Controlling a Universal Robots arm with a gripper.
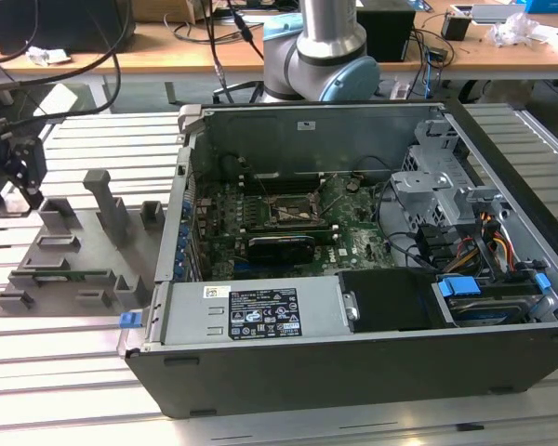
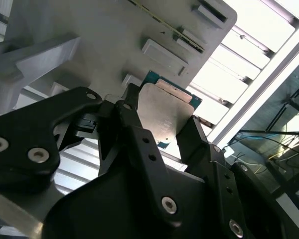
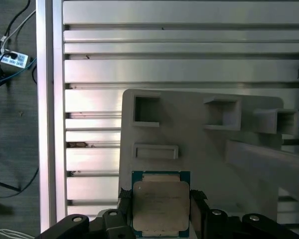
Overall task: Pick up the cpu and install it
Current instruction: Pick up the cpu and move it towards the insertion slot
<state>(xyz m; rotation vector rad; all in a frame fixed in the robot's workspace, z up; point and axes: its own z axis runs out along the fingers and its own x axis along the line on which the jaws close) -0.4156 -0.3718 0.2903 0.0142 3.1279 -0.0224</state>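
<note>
The open case stood well off from my gripper, beyond the far end of the tray, which lay right under my gripper. My fingers pinched the cpu by two opposite edges, silver top up, at the tray's corner; whether it rested there or hung clear, I could not tell.

An open computer case lies on the slatted metal tabletop, from its middle toward the edge at the exterior view's right. Inside it are a green motherboard with a dark socket frame, and a grey power supply. A grey fixture tray with upright posts lies just beside the case, near the opposite edge. In the first wrist view a power strip lies on the floor.
</note>
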